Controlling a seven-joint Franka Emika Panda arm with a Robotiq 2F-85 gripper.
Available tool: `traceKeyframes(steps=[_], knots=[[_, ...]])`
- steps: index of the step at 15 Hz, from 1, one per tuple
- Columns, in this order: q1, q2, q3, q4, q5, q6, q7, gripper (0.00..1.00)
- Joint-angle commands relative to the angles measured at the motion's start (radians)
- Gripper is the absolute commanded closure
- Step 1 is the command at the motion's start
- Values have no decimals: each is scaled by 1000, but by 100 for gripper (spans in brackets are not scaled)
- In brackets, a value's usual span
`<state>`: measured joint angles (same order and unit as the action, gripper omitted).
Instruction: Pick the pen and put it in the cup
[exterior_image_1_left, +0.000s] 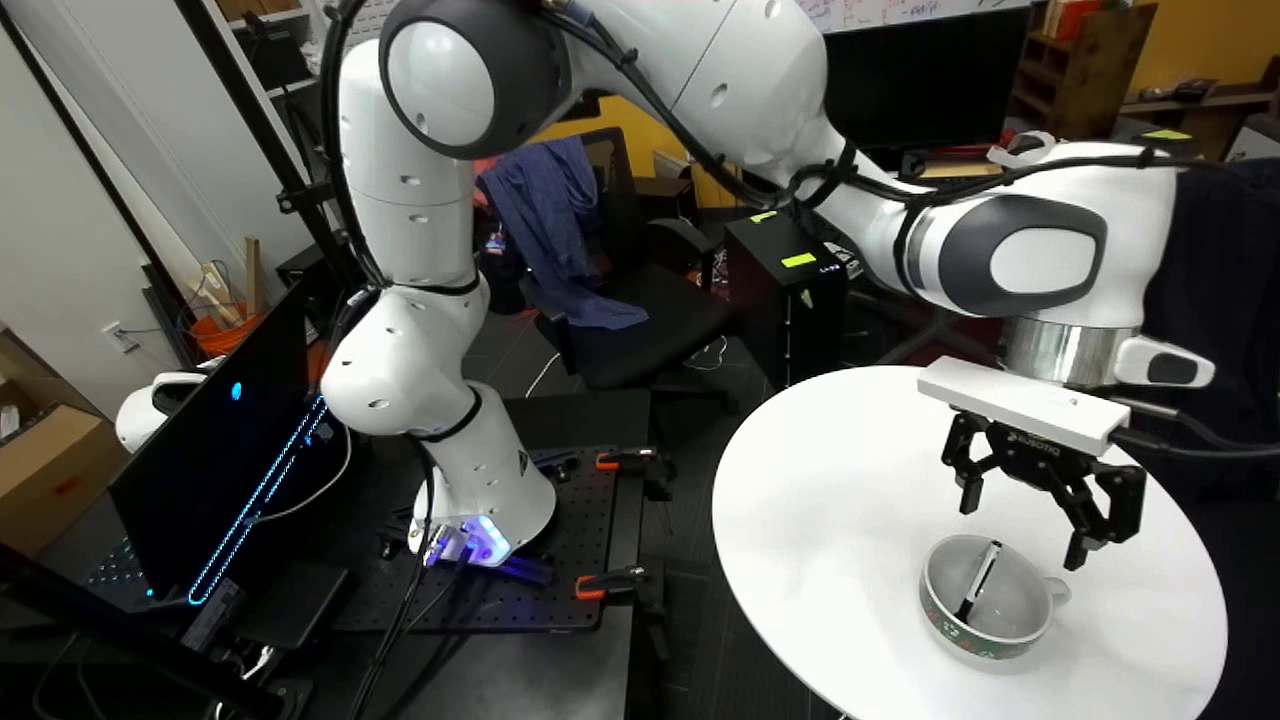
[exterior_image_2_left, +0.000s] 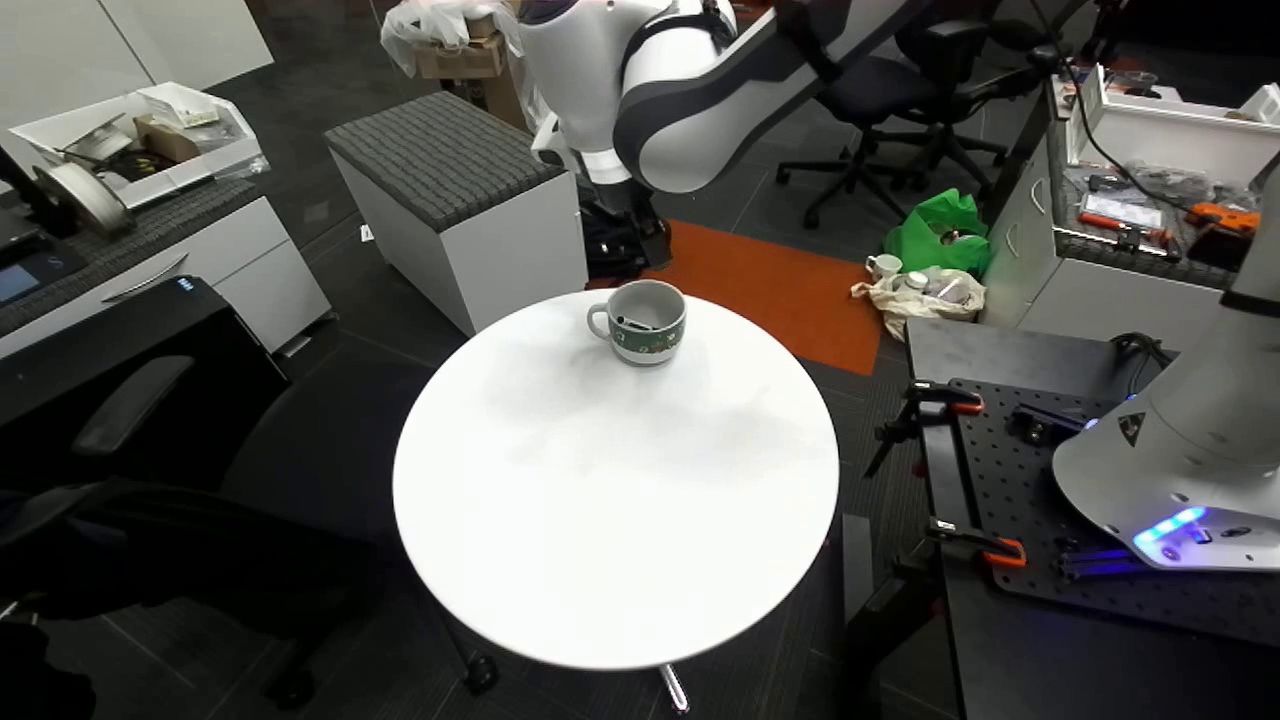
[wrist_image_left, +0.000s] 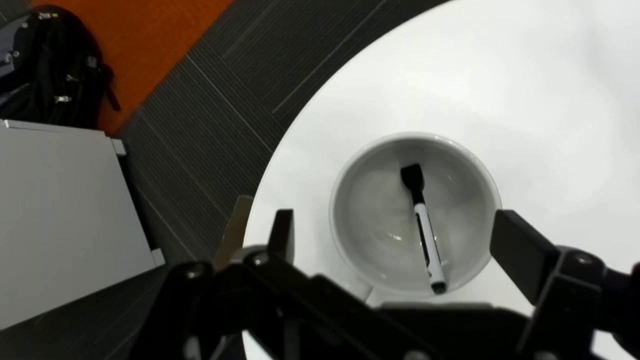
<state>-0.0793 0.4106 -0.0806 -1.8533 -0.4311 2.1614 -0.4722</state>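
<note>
The cup (exterior_image_1_left: 990, 647) is white and round, with a green patterned band and a side handle, and stands upright on the white table. It also shows in an exterior view (exterior_image_2_left: 650, 347) and the wrist view (wrist_image_left: 370, 215). The pen (wrist_image_left: 429, 245), white with a black end, lies slanted inside the cup, one end against the rim. It also shows in both exterior views (exterior_image_1_left: 978, 582) (exterior_image_2_left: 636, 324). My gripper (exterior_image_1_left: 1022, 530) is open and empty above the cup, its fingers apart and not touching the pen. In the wrist view the gripper (wrist_image_left: 395, 230) has a finger on either side of the cup.
The round white table (exterior_image_1_left: 810, 520) bears the cup near its edge. A grey cabinet with a cushioned top (exterior_image_2_left: 450, 170) stands beyond the table's edge. A black backpack (wrist_image_left: 50, 70) is on the floor. The robot's base stands on a black bench (exterior_image_1_left: 560, 590) beside the table.
</note>
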Motion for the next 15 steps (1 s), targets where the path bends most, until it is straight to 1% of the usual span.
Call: traceKeyframes(steps=[1, 5, 8, 9, 11, 15], knots=[[-44, -81, 40, -91, 97, 160, -17, 0], [-61, -114, 70, -174, 197, 371, -42, 0], [-78, -124, 107, -218, 275, 480, -93, 0], [-50, -81, 75, -159, 227, 423, -39, 0], [-55, -87, 88, -179, 249, 455, -54, 0], [-58, -92, 90, -183, 251, 457, -54, 0]])
